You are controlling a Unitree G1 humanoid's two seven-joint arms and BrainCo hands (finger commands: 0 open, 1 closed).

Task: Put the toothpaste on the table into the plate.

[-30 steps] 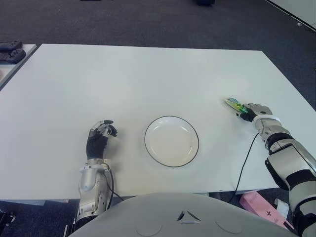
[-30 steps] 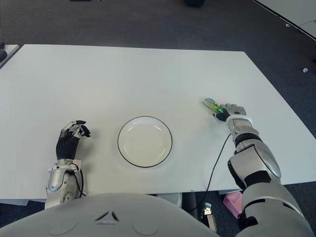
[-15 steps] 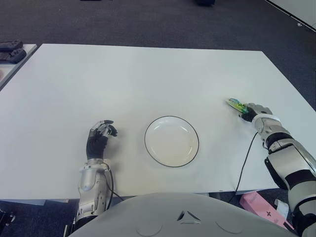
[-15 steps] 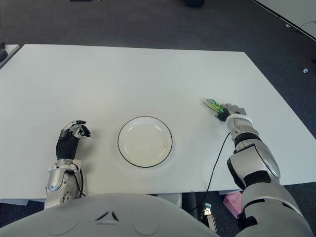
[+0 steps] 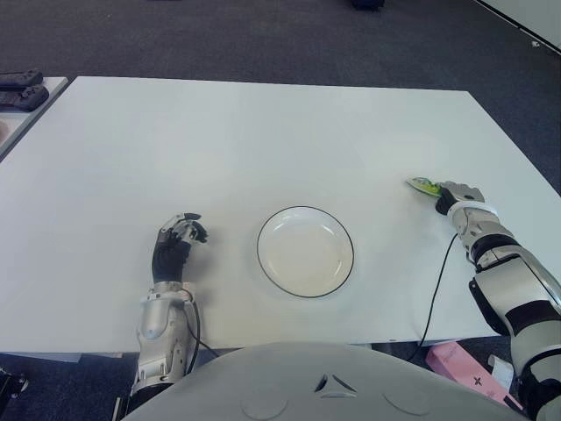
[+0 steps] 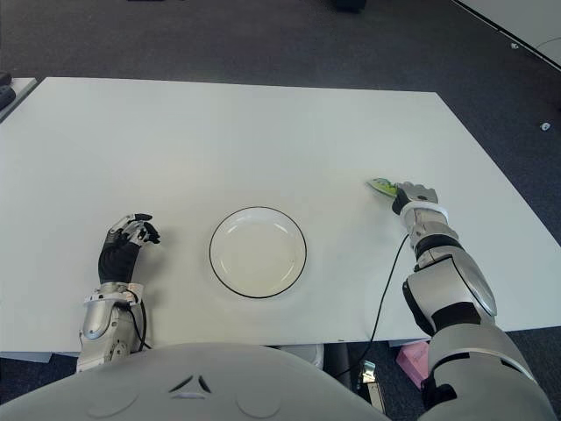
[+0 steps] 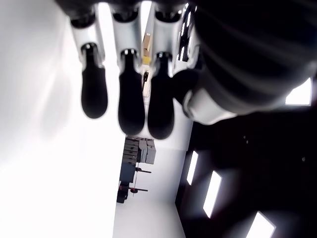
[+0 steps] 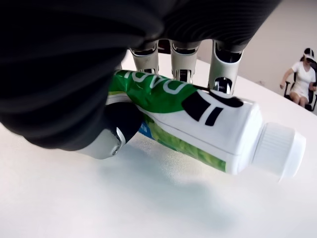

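White matte table (image 5: 263, 140); right hand (image 5: 456, 197) closes around glossy toothpaste (image 8: 198, 124).

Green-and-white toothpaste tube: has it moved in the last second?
Yes. The green-and-white toothpaste tube, which the right robot hand is closing around, has shifted slightly away from the black-rimmed white plate.

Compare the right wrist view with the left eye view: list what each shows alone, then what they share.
Only the right wrist view shows the toothpaste's white cap, the fingers closing around the tube, and a seated person in the background. Only the left eye view shows the plate at the table's near middle, the left hand left of it, and the dark carpet. Both show the green and white toothpaste by the right hand on the white table.
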